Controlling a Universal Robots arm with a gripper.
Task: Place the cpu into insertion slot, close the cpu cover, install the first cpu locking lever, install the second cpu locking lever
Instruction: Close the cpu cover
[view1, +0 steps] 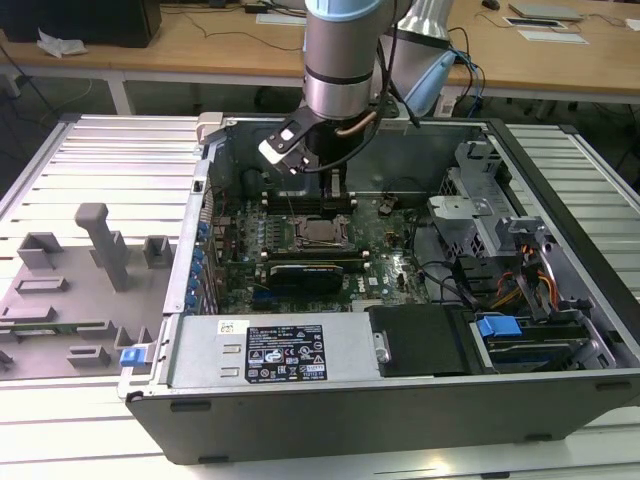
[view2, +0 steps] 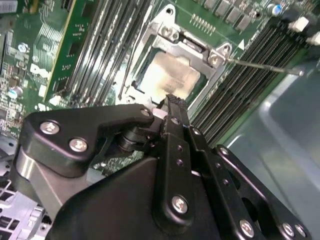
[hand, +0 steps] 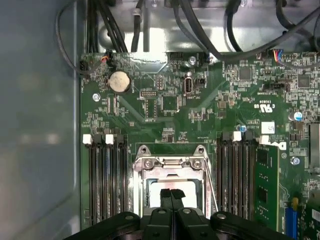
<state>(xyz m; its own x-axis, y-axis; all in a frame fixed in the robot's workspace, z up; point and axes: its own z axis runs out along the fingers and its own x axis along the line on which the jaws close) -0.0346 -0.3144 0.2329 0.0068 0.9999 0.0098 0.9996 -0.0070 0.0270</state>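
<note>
The cpu (view2: 172, 75) lies in the insertion slot (view1: 318, 233), its pale silver top showing through the window of the cpu cover (hand: 172, 163). The silver cover frame lies flat over the chip. One thin locking lever (view2: 265, 66) sticks out across the memory slots, unlatched. A second thin lever (view2: 127, 65) runs along the opposite side of the socket. My gripper (hand: 172, 196) hovers just above the chip with its black fingers (view2: 174, 107) shut together and nothing between them. In the exterior view the gripper (view1: 335, 198) hangs over the socket's far edge.
The motherboard (hand: 165, 105) sits inside an open computer case (view1: 400, 400). Black memory slots (hand: 107, 175) flank the socket on both sides. A long black expansion card (view1: 310, 270) lies just in front of it. Cables (hand: 200, 30) run along the case wall. Grey fixtures (view1: 95, 260) stand outside the case.
</note>
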